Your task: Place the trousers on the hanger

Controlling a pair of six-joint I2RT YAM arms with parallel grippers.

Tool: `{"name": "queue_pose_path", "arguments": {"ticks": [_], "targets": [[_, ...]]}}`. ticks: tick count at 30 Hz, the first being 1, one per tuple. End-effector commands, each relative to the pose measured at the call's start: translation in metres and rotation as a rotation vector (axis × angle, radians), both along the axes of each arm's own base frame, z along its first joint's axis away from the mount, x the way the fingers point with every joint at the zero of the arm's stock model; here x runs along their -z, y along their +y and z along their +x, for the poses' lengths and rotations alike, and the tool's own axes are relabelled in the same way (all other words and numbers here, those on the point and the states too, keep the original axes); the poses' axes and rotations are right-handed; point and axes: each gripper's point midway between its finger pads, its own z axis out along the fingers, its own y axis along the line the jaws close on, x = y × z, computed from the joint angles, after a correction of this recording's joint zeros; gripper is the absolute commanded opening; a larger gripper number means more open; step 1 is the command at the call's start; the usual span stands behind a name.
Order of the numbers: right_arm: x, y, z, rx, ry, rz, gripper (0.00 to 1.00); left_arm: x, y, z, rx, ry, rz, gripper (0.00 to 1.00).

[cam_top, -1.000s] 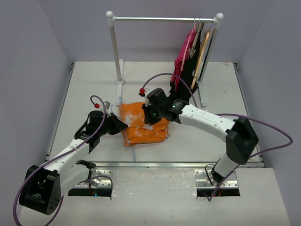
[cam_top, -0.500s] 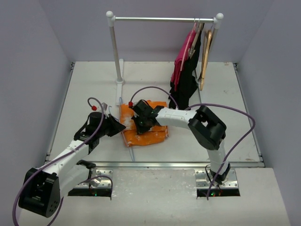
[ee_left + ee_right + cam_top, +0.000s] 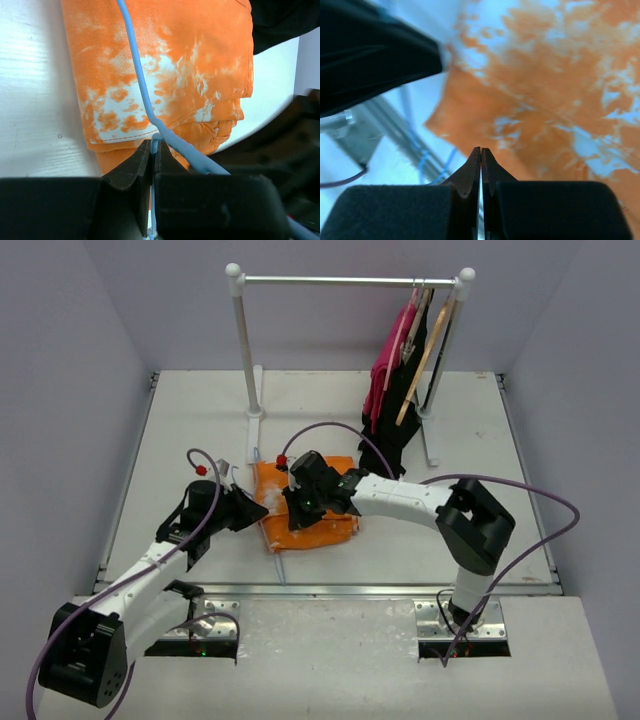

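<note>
Trousers (image 3: 330,528): folded into a compact stack, lying flat on the table (image 3: 190,430) near its middle, orange with white blotches. In the left wrist view several folded layers show at the edge nearest the camera.

Hanger (image 3: 134,60): a thin blue wire. In the left wrist view it runs across the top of the trousers and bends at their folded edge toward the left gripper. In the top view a length of it shows along the stack's left side and reaches past the near edge of the cloth onto the bare table.

Left gripper (image 3: 154,150): low at the left edge of the stack, jaws pressed together on the hanger, with blue wire visible between the fingers.

Right gripper (image 3: 480,156): over the left part of the trousers, pointing down at the cloth, jaws pressed together. No cloth shows between the tips, and whether they touch the cloth cannot be told. The two grippers are close to each other at the stack's left side.

Rack (image 3: 350,281): stands at the far side of the table. At the right end of its rail hang a pink garment (image 3: 385,365), a black garment (image 3: 400,430) and a wooden hanger (image 3: 420,365), the black garment close beside the trousers.
</note>
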Motion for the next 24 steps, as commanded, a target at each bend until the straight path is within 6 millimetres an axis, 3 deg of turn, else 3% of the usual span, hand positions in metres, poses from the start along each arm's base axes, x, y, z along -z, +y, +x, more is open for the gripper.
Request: {"name": "queue_pose_path", "arguments": {"ticks": [1,3,8,11,14,16,18,21,22,24], "targets": [[-0.034,0.024,-0.023,-0.098,0.018,0.152,0.00,0.015,0.003,-0.006,0.006,0.038,0.018,0.00],[-0.008,0.024,-0.033,-0.117,0.074,0.132,0.00,0.015,0.003,-0.005,0.005,0.040,0.017,0.00],[0.081,0.007,-0.044,-0.086,0.177,-0.014,0.00,0.010,0.001,-0.005,0.009,0.028,0.001,0.00],[0.104,-0.001,-0.041,-0.066,0.183,-0.089,0.00,0.006,0.001,-0.004,0.007,0.018,-0.002,0.00],[0.117,-0.030,-0.040,0.001,0.175,-0.226,0.00,0.010,0.015,-0.007,-0.057,0.046,0.039,0.00],[0.115,-0.051,-0.036,0.059,0.137,-0.294,0.00,0.011,0.026,-0.005,-0.117,0.050,0.066,0.00],[0.098,-0.051,-0.038,0.060,0.124,-0.268,0.00,0.014,0.027,-0.007,-0.124,0.048,0.057,0.00],[0.059,-0.025,-0.048,-0.032,0.126,-0.076,0.00,0.008,0.007,-0.011,-0.011,0.001,-0.021,0.00],[0.035,-0.013,-0.055,-0.085,0.137,0.015,0.00,0.004,0.001,-0.010,0.026,-0.030,-0.046,0.00],[0.004,-0.002,-0.056,-0.126,0.104,0.102,0.00,-0.008,-0.010,-0.010,0.087,-0.080,-0.095,0.00]]}}
